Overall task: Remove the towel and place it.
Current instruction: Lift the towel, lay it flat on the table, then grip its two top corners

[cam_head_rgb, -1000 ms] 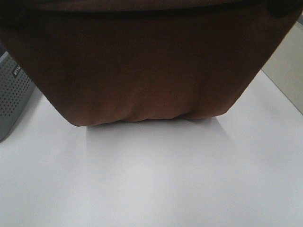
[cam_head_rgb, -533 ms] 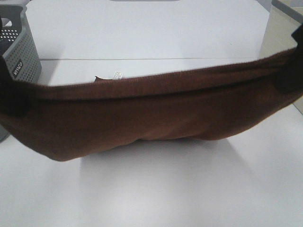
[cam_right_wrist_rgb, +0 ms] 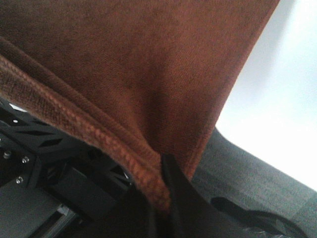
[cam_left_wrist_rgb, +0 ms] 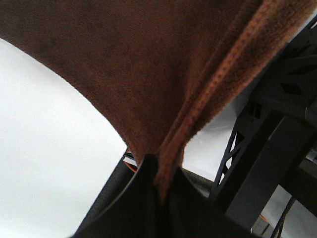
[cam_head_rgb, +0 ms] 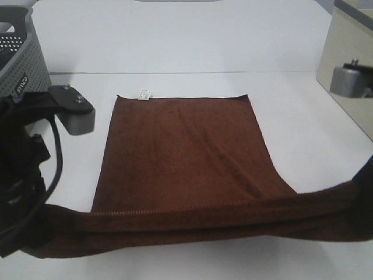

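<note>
The dark reddish-brown towel (cam_head_rgb: 180, 157) lies spread flat on the white table (cam_head_rgb: 175, 41), its small white tag (cam_head_rgb: 144, 93) at the far left corner. Its near edge is lifted off the table and stretched between both grippers. My left gripper (cam_head_rgb: 20, 233) is shut on the near left corner; the left wrist view shows the hem (cam_left_wrist_rgb: 218, 84) pinched in the gripper (cam_left_wrist_rgb: 158, 176). At the right edge of the high view my right gripper (cam_head_rgb: 364, 201) is shut on the near right corner, and the right wrist view shows the towel (cam_right_wrist_rgb: 148, 64) clamped in the gripper (cam_right_wrist_rgb: 161, 186).
A grey perforated basket (cam_head_rgb: 20, 64) stands at the far left, just behind the left arm (cam_head_rgb: 26, 151). A beige box (cam_head_rgb: 349, 52) sits at the far right. Bare white table lies beyond the towel and on both sides of it.
The towel hung high in front of the camera, then came down. Its far part now lies flat on the table, and both grippers have moved lower and nearer with the near edge.
</note>
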You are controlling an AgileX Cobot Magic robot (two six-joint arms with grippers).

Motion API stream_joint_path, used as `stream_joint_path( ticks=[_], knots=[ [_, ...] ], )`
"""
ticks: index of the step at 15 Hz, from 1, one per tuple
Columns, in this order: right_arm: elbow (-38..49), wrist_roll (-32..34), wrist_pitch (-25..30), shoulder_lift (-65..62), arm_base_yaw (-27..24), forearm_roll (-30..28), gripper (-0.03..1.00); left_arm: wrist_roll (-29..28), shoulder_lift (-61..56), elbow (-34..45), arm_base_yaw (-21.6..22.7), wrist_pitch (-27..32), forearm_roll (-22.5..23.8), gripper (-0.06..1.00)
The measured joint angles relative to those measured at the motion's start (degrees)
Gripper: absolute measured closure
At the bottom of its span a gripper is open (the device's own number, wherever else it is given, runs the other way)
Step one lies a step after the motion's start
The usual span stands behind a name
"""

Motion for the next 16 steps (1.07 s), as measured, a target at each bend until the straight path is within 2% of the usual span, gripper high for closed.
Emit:
stream_joint_path(
  ticks=[7, 11, 16],
  knots=[
    [8.14, -5.16, -0.23, 13.29, -0.11, 7.16, 0.96, -1.55, 11.57, 0.17, -9.4, 0.34, -4.01, 0.94],
    [10.14, -7.96, -0.8, 19.19, -0.11, 8.48, 0.96, -2.18, 13.58, 0.17, -10.43, 0.46, -4.98, 0.94],
    [12.38, -9.91, -2.12, 20.45, -0.11, 8.48, 0.96, -2.18, 14.84, 0.17, -10.54, 0.52, -7.91, 0.94]
  ],
)
